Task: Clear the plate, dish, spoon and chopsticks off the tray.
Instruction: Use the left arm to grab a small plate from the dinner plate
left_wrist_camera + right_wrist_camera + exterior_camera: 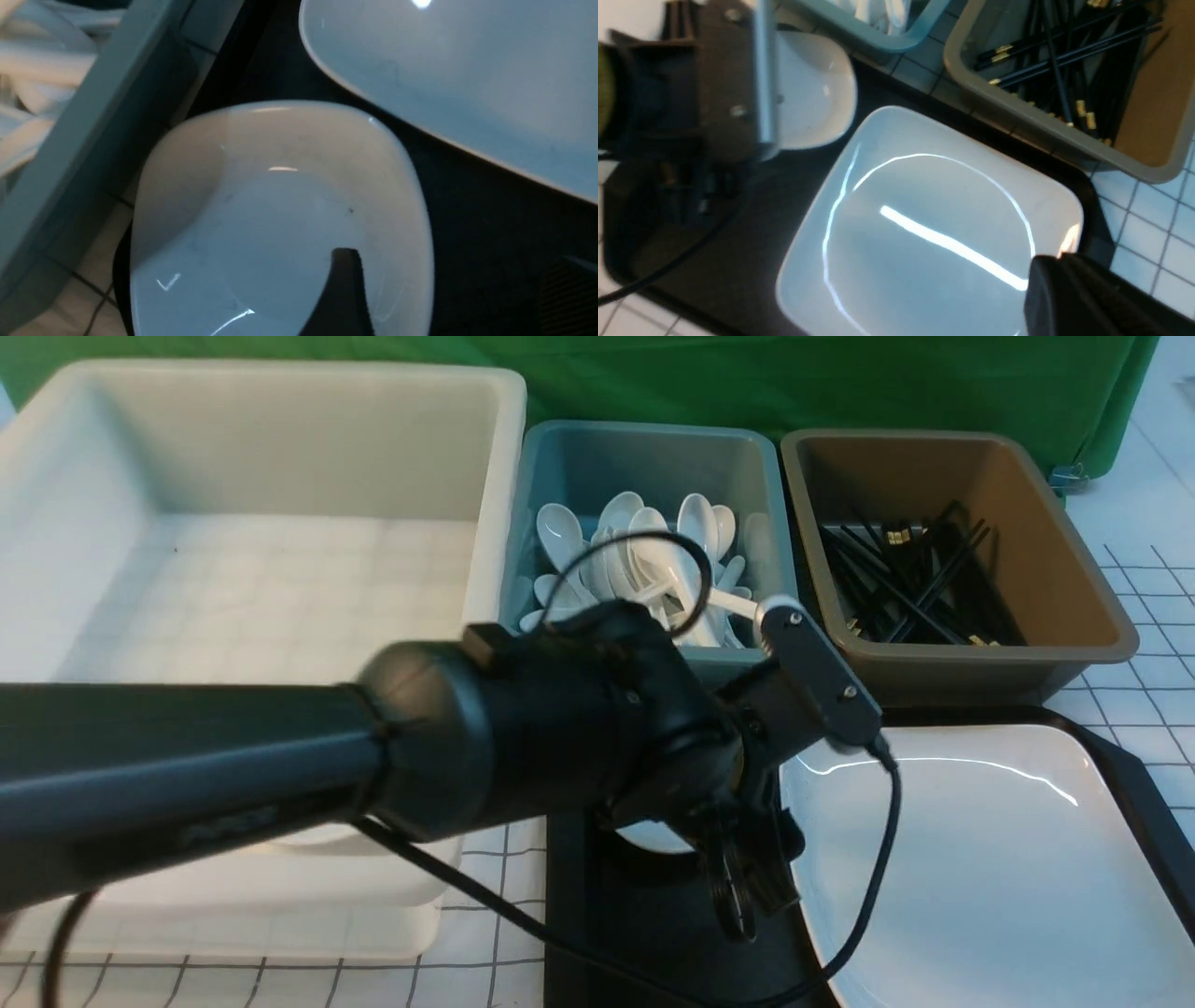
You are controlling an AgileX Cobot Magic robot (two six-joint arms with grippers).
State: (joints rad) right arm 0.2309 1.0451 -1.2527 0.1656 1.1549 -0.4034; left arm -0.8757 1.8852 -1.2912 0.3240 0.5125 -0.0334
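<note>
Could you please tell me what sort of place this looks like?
Probably a staged dish-return station: a blue-grey bin of white spoons, a brown bin of black chopsticks and a white tub stand by a black tray carrying a plate; the green backdrop suggests a test setup.

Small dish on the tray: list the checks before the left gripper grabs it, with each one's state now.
1. Small dish sits upright on the tray: ok.
2. Left gripper above it, one finger over its inside: ok.
3. Jaws straddling the rim: ok, second finger outside it.
4. Dish apart from the plate: ok.
5. Right gripper shut, away from the dish, by the plate's corner: ok.
</note>
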